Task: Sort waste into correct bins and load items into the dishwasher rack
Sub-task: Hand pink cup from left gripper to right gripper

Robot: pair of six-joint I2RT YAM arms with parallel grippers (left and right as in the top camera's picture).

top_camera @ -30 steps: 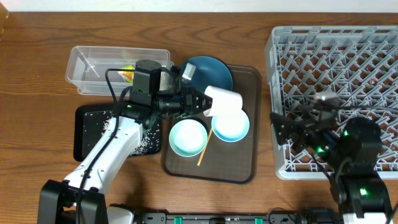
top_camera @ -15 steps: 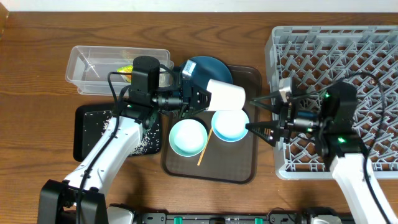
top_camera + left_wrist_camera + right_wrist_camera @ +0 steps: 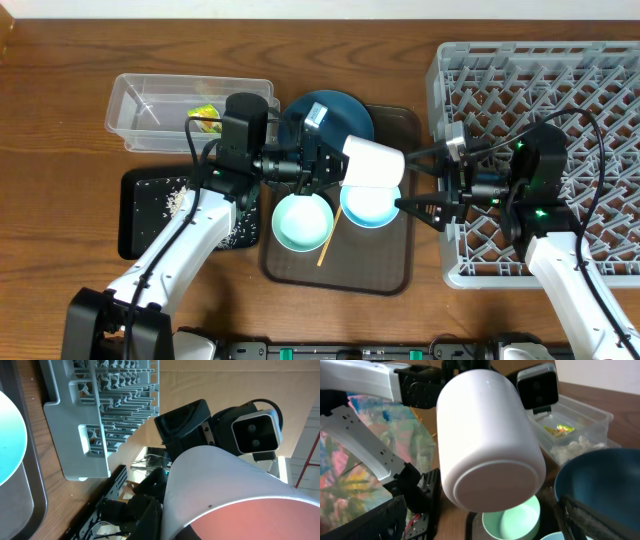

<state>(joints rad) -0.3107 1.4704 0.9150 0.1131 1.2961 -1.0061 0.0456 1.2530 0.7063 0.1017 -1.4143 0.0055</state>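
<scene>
Jaws of the left gripper (image 3: 333,165) clamp the small white cup (image 3: 372,163) above the light blue bowl (image 3: 370,207), midway between the table's (image 3: 60,120) side edges; the right gripper (image 3: 412,182) gapes wide beside its base.

The small white cup (image 3: 372,162) covers the upper rim of the light blue bowl (image 3: 368,207) and the fingertips of the left end effector (image 3: 338,165) (where they touch it cannot be made out). The dishwasher rack (image 3: 560,80) runs off the overhead view's right edge; the right wrist view crops the dark blue dish (image 3: 600,485).

A robot lab: cabled arms (image 3: 180,240) mounted at a wooden table (image 3: 60,80).
</scene>
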